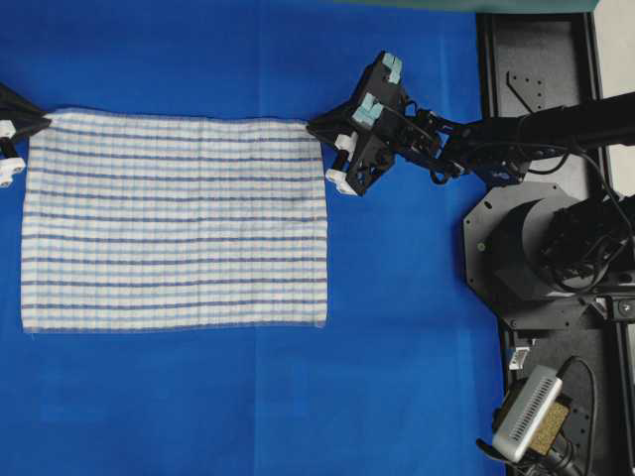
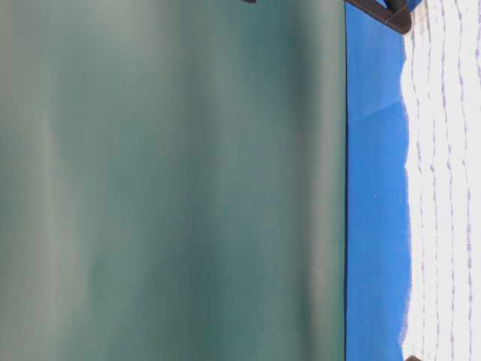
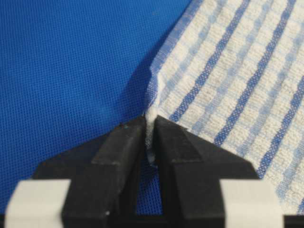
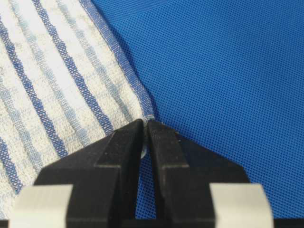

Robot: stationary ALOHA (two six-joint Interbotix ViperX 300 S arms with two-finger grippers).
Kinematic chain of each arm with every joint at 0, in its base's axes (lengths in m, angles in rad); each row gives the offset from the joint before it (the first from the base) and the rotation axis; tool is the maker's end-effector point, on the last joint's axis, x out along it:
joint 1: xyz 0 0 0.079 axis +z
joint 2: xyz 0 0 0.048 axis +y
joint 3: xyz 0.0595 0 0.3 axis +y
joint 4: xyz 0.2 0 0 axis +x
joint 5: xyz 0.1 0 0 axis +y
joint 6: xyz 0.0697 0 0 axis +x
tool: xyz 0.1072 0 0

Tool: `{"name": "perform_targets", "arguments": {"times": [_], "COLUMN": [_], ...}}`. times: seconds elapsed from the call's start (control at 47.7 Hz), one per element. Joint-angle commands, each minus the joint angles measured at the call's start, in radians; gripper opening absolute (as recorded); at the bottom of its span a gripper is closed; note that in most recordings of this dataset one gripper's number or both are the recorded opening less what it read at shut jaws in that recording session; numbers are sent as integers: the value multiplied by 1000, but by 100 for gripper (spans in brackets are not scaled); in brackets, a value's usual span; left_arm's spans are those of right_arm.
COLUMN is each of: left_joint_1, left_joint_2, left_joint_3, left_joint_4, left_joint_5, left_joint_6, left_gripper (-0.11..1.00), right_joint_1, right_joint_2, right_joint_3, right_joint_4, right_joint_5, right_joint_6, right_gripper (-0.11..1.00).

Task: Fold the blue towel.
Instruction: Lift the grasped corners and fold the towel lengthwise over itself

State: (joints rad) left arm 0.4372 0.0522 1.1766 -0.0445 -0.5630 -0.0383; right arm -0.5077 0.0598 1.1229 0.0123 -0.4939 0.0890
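Pinched shut on the blue-striped towel (image 1: 174, 218): left gripper (image 3: 148, 130) at its 10 o'clock corner, right gripper (image 4: 145, 135) at 2 o'clock; long axis between them.

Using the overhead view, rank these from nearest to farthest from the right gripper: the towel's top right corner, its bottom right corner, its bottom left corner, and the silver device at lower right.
From the right gripper:
1. Top right corner of the blue-striped towel, pinched in its jaws.
2. Bottom right corner, directly below in the view.
3. Bottom left corner and silver device, on opposite sides: too close to call.
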Motion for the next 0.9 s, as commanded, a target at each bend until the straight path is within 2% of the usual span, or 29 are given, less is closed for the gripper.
{"name": "perform_targets", "arguments": {"times": [0.0,0.398,0.713,0.881], "left_joint_1": [-5,-5,-18,-77], "left_joint_2": [-8,-43,-160,-270], "left_joint_3": [-14,-57,-64,-58], "left_joint_4": [-2,2,2,2], "left_joint_5": [-3,23,158,255], "left_joint_6": [2,35,34,21], "left_gripper": [5,5,5,5], "right_joint_1": [9,2,9,55], "right_joint_2": [-5,-114,-225,-313], "right_joint_3": [-5,2,8,23], "right_joint_4": [5,8,9,38], "right_joint_5": [3,46,137,172], "right_joint_6": [0,0,0,2], "right_gripper": [17,17,17,17]}}
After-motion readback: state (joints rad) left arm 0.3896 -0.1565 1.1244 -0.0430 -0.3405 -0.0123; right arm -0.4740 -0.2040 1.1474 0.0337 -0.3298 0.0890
